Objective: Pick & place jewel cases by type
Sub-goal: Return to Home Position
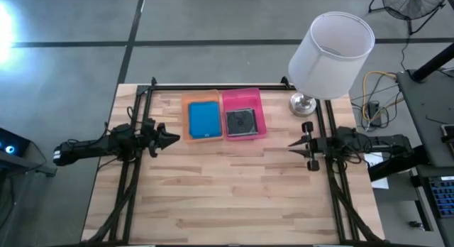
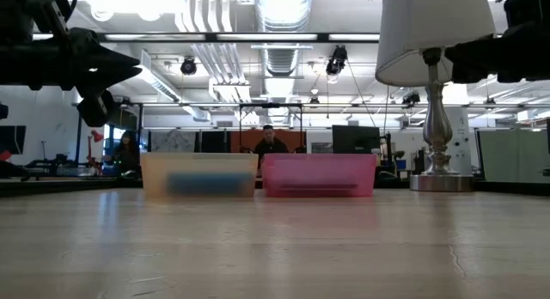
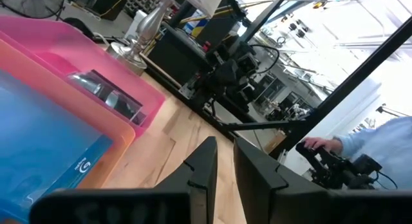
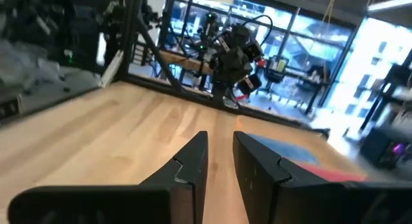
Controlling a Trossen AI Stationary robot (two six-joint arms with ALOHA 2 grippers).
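Observation:
Blue jewel cases [image 1: 204, 119] lie stacked flat in a translucent orange tray [image 1: 189, 105], seen too in the low view [image 2: 202, 184] and the left wrist view [image 3: 38, 140]. Dark grey cases [image 1: 242, 121] lie in the pink tray [image 1: 257, 98] beside it, also visible in the left wrist view [image 3: 106, 95]. My left gripper [image 1: 174, 139] hovers shut, left of the trays and a little nearer, pointing right [image 3: 224, 147]. My right gripper [image 1: 291, 143] hovers slightly open to the trays' right, pointing left [image 4: 220, 137]. Neither holds anything.
A table lamp with a white shade [image 1: 330, 55] stands on a metal base [image 1: 303, 103] at the far right, just beyond my right gripper. Black frame rails [image 1: 213, 86] line the table's far edge and sides. Bare wood [image 1: 227, 190] fills the near half. A person [image 2: 271, 144] sits beyond the table.

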